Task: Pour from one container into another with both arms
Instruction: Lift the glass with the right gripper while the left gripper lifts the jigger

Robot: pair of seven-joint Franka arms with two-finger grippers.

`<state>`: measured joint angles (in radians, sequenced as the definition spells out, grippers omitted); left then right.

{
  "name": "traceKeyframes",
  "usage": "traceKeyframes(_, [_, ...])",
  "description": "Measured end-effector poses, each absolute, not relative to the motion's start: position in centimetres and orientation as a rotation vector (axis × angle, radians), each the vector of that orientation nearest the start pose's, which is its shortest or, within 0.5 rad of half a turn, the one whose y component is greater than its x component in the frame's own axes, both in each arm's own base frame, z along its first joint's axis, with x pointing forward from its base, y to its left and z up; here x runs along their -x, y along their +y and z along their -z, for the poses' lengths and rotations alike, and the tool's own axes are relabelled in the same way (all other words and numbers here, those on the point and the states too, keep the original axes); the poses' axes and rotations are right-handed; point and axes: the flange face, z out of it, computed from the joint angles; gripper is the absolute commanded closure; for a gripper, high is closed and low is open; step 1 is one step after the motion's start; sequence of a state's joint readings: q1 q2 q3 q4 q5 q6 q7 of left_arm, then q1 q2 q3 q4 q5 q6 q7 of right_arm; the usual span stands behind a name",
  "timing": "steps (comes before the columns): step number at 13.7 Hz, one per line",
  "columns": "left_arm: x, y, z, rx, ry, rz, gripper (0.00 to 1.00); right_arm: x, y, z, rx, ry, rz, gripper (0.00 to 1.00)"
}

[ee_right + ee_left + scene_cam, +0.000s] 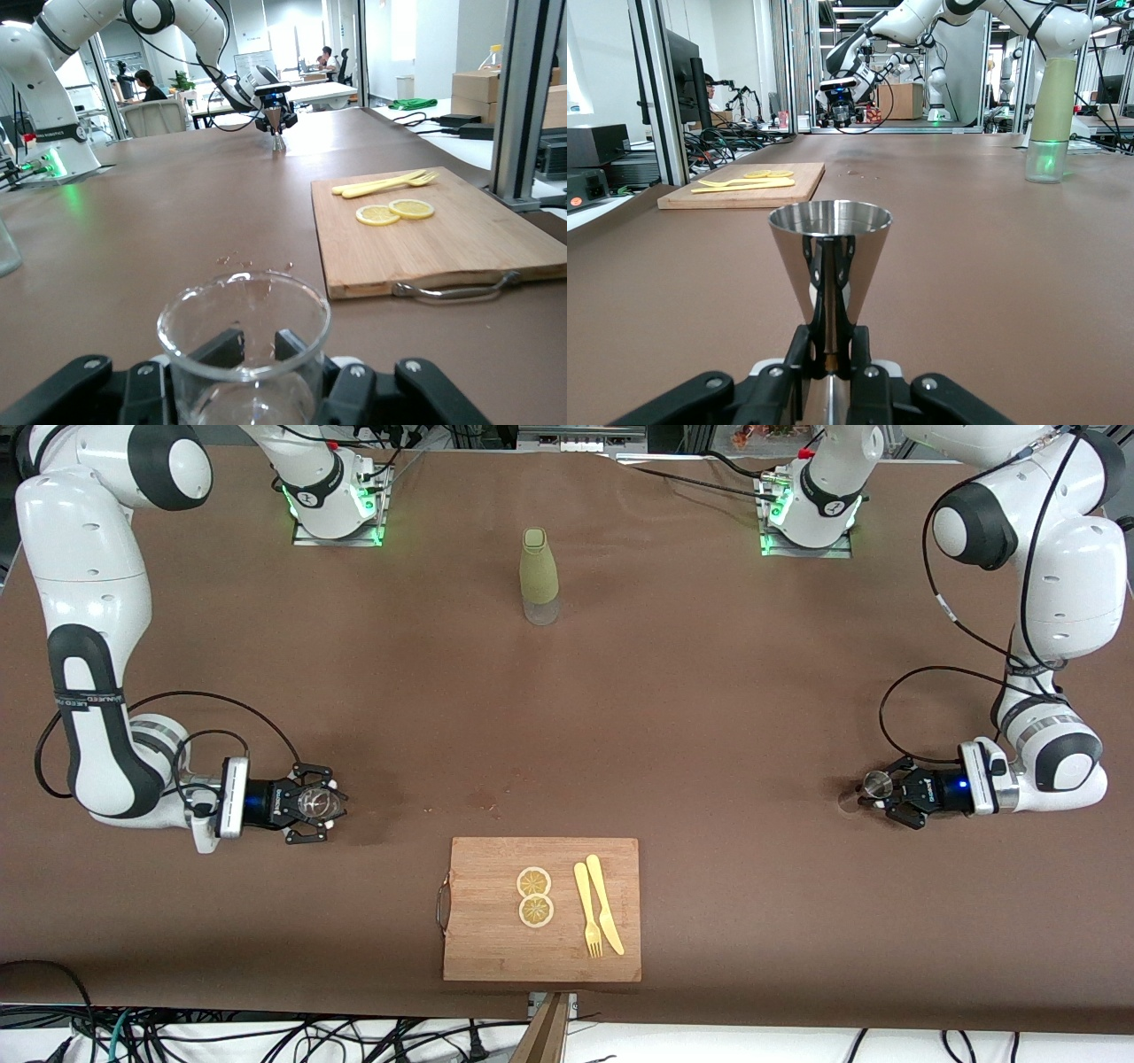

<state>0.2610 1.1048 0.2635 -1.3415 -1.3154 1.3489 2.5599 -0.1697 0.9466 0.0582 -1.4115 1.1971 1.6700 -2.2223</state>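
Note:
The steel jigger [876, 783] stands upright in my left gripper [879, 791], low over the table at the left arm's end. In the left wrist view the jigger [830, 252] is pinched at its narrow waist, with my left gripper [830, 356] shut on it. The clear glass cup [315, 802] sits in my right gripper [322, 804], low over the table at the right arm's end. In the right wrist view the cup [244, 341] stands upright with its rim up, and my right gripper [257, 354] is shut around its lower part.
A tall olive-green bottle [539, 576] stands mid-table toward the arms' bases. A wooden cutting board [496, 948] lies near the front camera's edge, carrying two lemon slices [534, 895] and a yellow knife and fork [598, 912]. A few small wet spots [483, 802] mark the cloth above the board.

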Motion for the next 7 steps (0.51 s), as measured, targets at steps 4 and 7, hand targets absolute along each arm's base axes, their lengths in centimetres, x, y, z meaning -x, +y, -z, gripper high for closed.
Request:
traceKeyframes(4, [-62.5, 18.8, -9.1, -1.367, -1.354, -1.129, 1.00, -69.6, 4.0, -15.8, 1.483, -1.313, 0.872, 0.74])
traceKeyframes(7, [-63.7, 18.8, -12.1, -1.370, -1.366, -1.117, 1.00, -70.7, 6.4, -17.1, 1.526, -1.284, 0.852, 0.74])
